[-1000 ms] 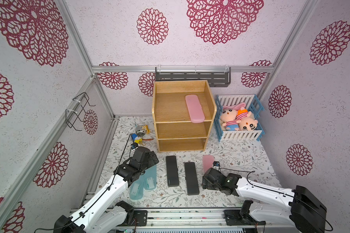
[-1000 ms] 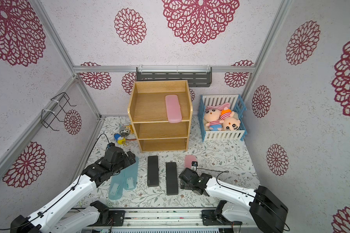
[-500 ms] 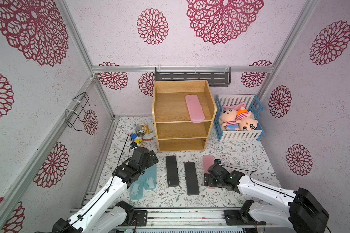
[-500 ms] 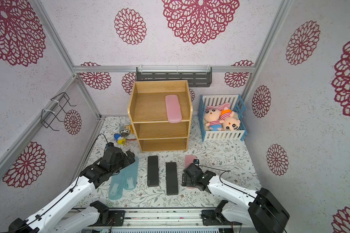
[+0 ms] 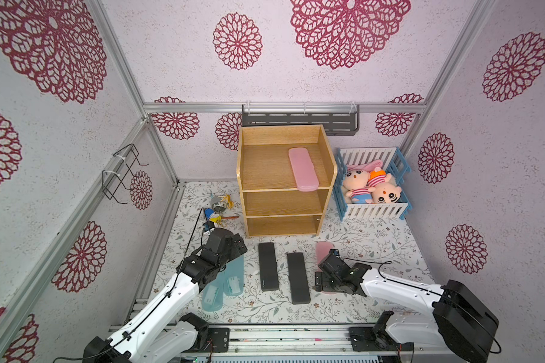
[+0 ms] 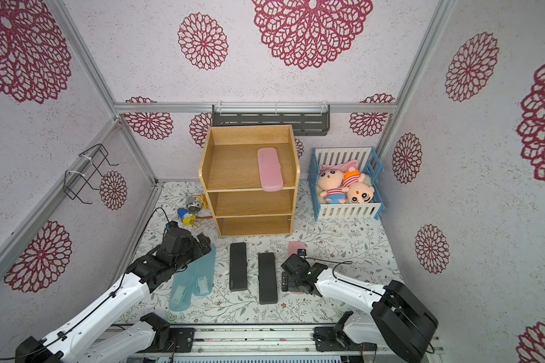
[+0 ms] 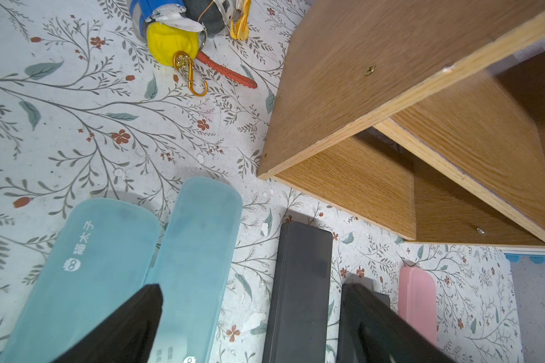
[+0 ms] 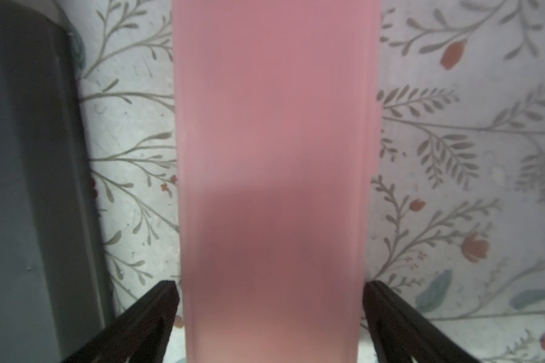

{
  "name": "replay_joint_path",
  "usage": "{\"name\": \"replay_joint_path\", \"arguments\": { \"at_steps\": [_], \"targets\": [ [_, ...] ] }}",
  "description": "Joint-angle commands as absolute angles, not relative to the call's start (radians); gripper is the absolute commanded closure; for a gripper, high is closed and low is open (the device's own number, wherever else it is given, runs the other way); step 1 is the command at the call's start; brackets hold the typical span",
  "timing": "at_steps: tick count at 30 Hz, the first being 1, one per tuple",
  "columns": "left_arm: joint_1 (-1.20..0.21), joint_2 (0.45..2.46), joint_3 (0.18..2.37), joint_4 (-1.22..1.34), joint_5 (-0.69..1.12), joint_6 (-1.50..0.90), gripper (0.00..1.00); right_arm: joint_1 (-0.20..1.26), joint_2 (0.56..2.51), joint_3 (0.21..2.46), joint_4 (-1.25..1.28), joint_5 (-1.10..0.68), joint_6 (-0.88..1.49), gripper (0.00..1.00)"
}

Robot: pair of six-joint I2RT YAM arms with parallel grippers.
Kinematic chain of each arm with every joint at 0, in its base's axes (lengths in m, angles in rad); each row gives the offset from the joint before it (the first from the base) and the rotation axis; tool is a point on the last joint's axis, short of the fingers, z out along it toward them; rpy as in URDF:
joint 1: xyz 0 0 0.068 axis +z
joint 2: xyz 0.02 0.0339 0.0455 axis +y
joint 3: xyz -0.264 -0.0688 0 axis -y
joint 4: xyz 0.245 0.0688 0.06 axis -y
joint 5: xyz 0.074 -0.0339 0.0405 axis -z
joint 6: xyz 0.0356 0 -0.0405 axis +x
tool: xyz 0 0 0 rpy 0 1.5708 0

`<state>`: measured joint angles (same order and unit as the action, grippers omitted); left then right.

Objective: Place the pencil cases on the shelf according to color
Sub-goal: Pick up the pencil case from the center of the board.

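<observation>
the pale pink slim plastic pencil case (image 8: 274, 125) lies flat on the flowery desk (image 5: 375, 239). the right tool (image 8: 271, 286) is set over it, jaws wide apart, one on each side; nothing is gripped yet. next, the jaws must be shut and the case carried up to the light wooden three-tier shelf (image 5: 265, 166), beside the other pink case (image 5: 302, 169). the left tool (image 7: 252, 292) is held apart above the see-through light blue cases (image 7: 199, 251). a second ago the right tool was set a little higher.

L gripper (image 7: 252, 292) open, raised; R gripper (image 8: 269, 290) jaws spread wide, pointing down.
</observation>
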<state>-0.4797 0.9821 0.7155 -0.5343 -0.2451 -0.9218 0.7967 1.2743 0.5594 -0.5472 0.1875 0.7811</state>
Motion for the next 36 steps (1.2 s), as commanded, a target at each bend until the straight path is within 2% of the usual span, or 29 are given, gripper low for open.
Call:
{"name": "replay_joint_path", "arguments": {
  "at_steps": [1, 11, 24, 28, 36],
  "targets": [
    [-0.491, 1.001, 0.721, -0.505, -0.249, -0.925, 0.03, 0.814, 1.302, 0.556, -0.520, 0.167, 0.825, 0.01],
    [-0.496, 1.013, 0.726, -0.500, -0.252, -0.925, 0.03, 0.822, 1.307, 0.534, -0.522, 0.185, 0.836, 0.02],
    [-0.507, 1.012, 0.733, -0.505, -0.258, -0.928, 0.03, 0.863, 1.353, 0.558, -0.548, 0.208, 0.843, 0.19],
    [-0.509, 1.014, 0.736, -0.505, -0.258, -0.928, 0.03, 0.877, 1.338, 0.560, -0.559, 0.229, 0.855, 0.30],
    [-0.517, 1.020, 0.745, -0.499, -0.260, -0.932, 0.03, 0.888, 1.203, 0.578, -0.651, 0.269, 0.863, 0.32]
  ]
}}
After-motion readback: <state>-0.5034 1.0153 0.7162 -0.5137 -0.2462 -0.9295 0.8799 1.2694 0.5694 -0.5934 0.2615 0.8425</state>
